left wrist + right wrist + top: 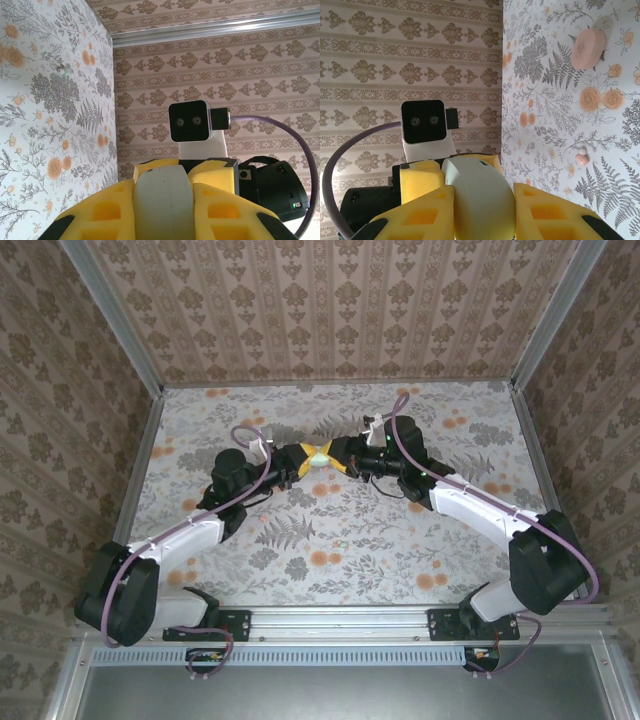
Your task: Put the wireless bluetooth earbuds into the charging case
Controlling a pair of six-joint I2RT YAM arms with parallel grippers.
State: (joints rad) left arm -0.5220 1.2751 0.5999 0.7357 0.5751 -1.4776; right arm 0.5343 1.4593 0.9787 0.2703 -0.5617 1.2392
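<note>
Floral-printed bench (330,540), near its middle: my left tool (302,462) and right tool (336,458) both pinch one pale green oval plastic charging case (477,200) between yellow pads. If they pull unevenly, it could twist free and drop. A pink oval case (588,48) and the tiny pinkish earbud (582,159) lie loose on the bench, away from my tools.

Brown damask-striped wallpaper walls (330,310), floral table surface (330,550) with ferns and orange blossoms, aluminium frame rails (340,618)

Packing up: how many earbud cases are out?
2: a pale case between the left pincer and right pincer; a pink case on the table. Others may be hidden.
</note>
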